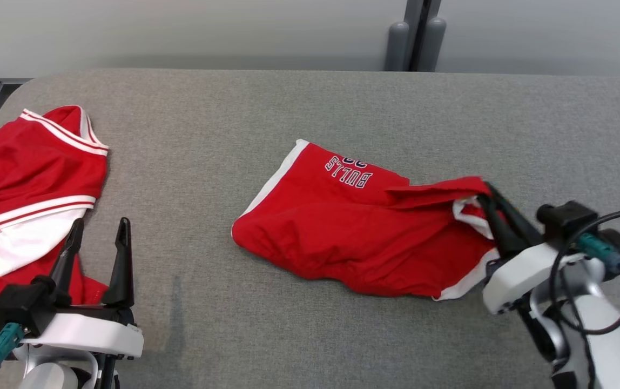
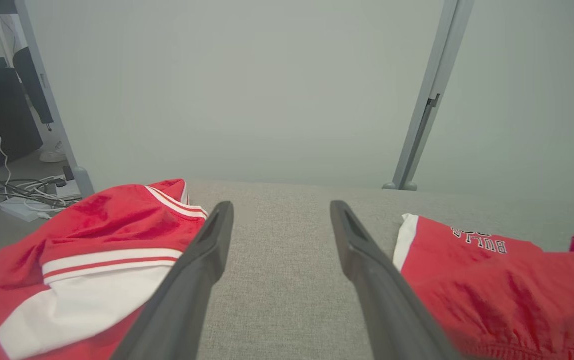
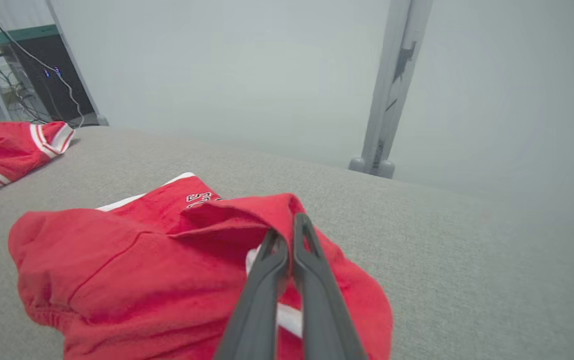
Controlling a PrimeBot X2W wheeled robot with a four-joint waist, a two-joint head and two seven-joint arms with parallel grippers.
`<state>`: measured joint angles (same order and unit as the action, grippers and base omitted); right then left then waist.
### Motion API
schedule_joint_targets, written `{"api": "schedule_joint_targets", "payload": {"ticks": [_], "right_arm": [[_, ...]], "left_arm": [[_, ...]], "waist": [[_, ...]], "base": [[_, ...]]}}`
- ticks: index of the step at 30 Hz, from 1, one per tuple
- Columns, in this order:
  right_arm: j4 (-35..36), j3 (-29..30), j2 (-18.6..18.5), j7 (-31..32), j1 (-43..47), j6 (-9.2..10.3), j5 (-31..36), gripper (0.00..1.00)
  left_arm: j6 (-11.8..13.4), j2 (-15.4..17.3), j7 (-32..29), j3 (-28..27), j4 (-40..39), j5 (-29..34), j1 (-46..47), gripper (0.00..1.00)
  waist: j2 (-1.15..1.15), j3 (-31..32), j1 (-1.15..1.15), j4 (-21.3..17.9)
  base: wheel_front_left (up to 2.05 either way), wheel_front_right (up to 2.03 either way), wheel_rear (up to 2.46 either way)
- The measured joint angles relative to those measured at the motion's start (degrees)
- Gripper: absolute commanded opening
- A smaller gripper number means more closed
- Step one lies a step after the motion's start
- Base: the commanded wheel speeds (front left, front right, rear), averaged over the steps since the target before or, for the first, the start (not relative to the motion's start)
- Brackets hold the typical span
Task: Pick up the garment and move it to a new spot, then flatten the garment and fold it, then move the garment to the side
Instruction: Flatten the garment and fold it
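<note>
Now, R gripper [image 1: 484, 193] pinching red shorts [image 1: 342, 237] hem, L gripper [image 1: 100, 221] spread

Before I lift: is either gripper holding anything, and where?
The right gripper pinches the red shorts by a raised fold at their right end; the left gripper is open, empty.

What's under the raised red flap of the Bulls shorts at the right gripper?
Visible: white trim and more red cloth of the shorts, pinched by the shut right gripper. Hidden: the grey table beneath.
</note>
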<state>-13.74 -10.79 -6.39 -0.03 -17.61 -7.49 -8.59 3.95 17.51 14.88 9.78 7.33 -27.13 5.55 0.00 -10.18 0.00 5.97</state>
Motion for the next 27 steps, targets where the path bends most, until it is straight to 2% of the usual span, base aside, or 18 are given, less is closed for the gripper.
{"api": "schedule_joint_targets", "payload": {"ticks": [5, 9, 20, 21, 22, 23, 27], "right_arm": [[0.8, 9.0, -1.0, 0.2, -1.0, 0.00, 0.2, 0.00], [-1.8, 13.8, -1.0, 0.7, -2.4, 0.00, -0.3, 0.00], [-19.1, 18.2, -2.2, -3.3, -12.7, 0.00, -4.4, 0.00], [-20.6, 18.2, -2.2, -4.0, -13.4, 0.00, -4.8, 0.20], [-21.9, 18.2, -2.2, -4.7, -14.1, 0.00, -5.2, 0.48], [-23.0, 18.2, -2.2, -5.4, -14.7, 0.00, -5.2, 1.00], [-26.3, 19.1, -2.4, -8.9, -15.7, 0.00, -5.5, 1.00]], "left_arm": [[0.1, 0.4, 0.0, -0.3, -0.9, 0.3, 0.4, 1.00], [0.1, 0.6, 0.0, -0.4, -1.5, 0.3, 1.1, 1.00], [-0.9, 0.0, 0.0, 0.2, -1.7, 0.4, 5.5, 1.00], [-1.1, -0.1, 0.0, 0.2, -1.7, 0.4, 5.7, 1.00], [-1.3, -0.2, 0.0, 0.3, -1.5, 0.4, 5.7, 1.00], [-1.4, -0.2, 0.0, 0.2, -1.4, 0.5, 5.7, 1.00], [-1.4, -0.4, 0.1, 0.1, -1.0, 0.9, 5.9, 1.00]], "waist": [[0.00, -0.8, 0.00, -1.5], [0.00, -2.2, 0.00, -1.8], [0.00, -8.0, 0.00, -0.9], [0.00, -8.3, 0.00, -0.8], [0.00, -8.6, 0.00, -0.7], [0.00, -8.7, 0.00, -0.7], [0.00, -8.7, 0.00, -1.1]], "base": [[0.00, 0.00, 0.00], [0.00, 0.00, 0.00], [0.00, 0.00, 0.00], [0.00, 0.00, 0.00], [0.00, 0.00, 0.00], [0.00, 0.00, 0.00], [0.00, 0.00, 0.00]]}}
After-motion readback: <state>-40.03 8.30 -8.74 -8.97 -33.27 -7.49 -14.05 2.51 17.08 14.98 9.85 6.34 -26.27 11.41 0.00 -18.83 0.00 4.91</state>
